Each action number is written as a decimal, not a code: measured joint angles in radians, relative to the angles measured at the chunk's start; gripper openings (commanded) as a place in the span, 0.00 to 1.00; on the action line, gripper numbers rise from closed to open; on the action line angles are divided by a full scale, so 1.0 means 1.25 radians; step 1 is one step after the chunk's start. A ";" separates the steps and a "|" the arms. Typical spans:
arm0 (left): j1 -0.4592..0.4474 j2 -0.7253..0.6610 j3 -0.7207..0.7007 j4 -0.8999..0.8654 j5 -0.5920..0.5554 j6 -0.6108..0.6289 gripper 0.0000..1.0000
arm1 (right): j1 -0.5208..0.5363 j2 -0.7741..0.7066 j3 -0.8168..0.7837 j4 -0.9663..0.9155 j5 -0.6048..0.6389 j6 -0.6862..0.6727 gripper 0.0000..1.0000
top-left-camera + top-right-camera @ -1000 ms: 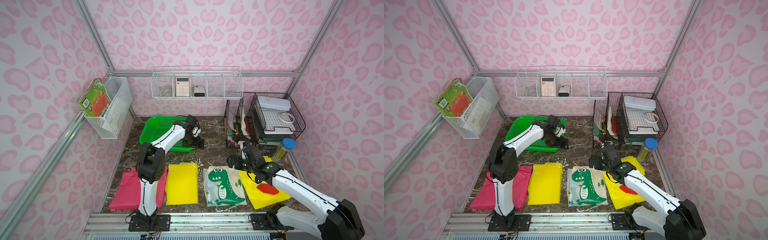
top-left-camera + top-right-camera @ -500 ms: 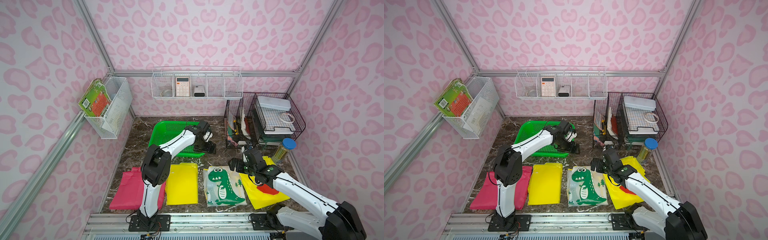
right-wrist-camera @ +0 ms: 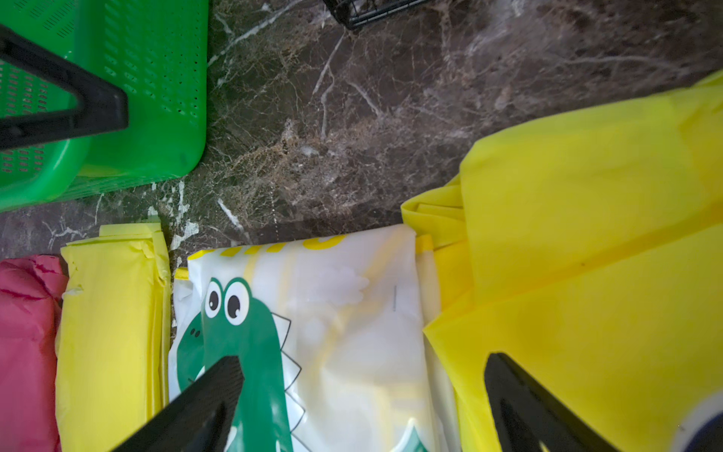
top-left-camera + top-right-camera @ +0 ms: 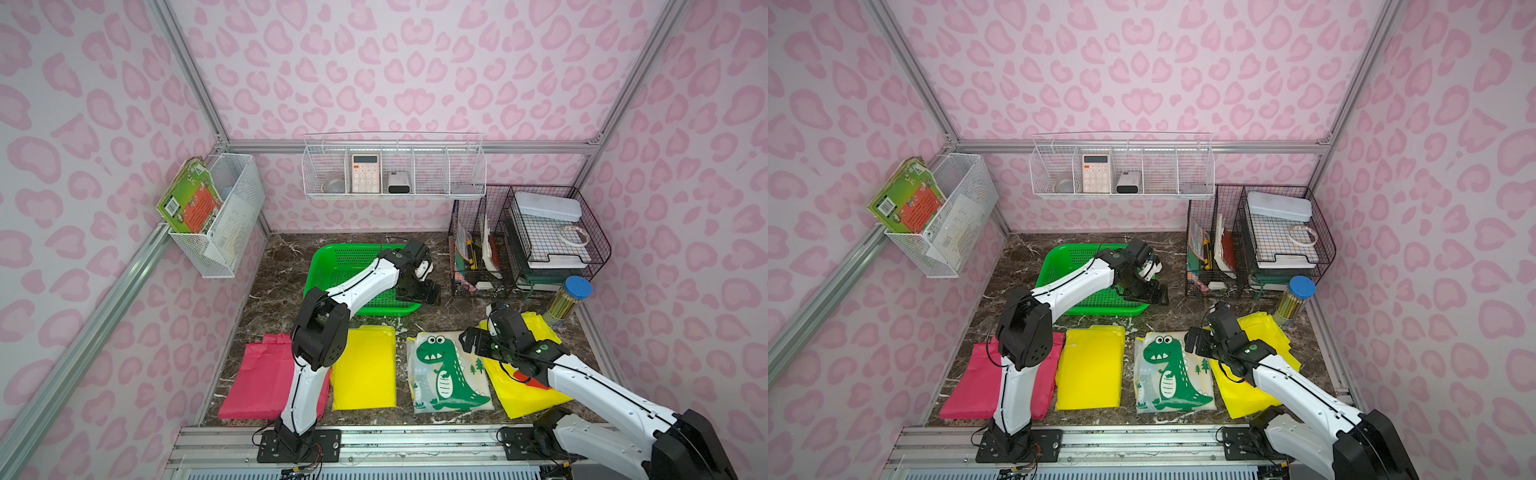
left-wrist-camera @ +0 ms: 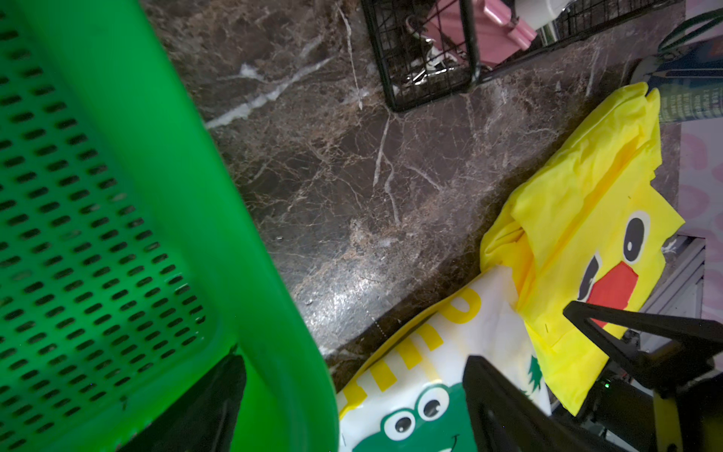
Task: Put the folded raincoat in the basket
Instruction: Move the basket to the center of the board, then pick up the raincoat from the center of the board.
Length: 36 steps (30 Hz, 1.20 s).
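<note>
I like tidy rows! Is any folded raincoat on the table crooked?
Yes. The yellow folded plastic raincoat with the duck face lies turned at an angle, while the pink folded raincoat, plain yellow folded raincoat and white dinosaur-print raincoat sit in a straight row.

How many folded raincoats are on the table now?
4, front row: pink raincoat, plain yellow raincoat, dinosaur raincoat, duck raincoat. None shows in the partly hidden basket.

Staged lab booth; pink-print wall panels (image 4: 415, 62) in aluminium framing (image 4: 266, 146), marble tabletop (image 4: 449, 320).
</note>
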 measured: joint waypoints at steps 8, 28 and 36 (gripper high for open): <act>0.000 -0.071 -0.002 -0.034 -0.149 0.015 0.95 | 0.000 -0.004 -0.009 -0.002 -0.006 0.000 0.99; -0.051 -0.486 -0.457 -0.016 0.057 -0.170 0.96 | 0.002 -0.051 -0.069 -0.050 -0.118 -0.009 0.98; -0.112 -0.514 -0.603 0.071 0.139 -0.246 0.94 | 0.016 -0.030 -0.091 -0.037 -0.158 -0.010 0.96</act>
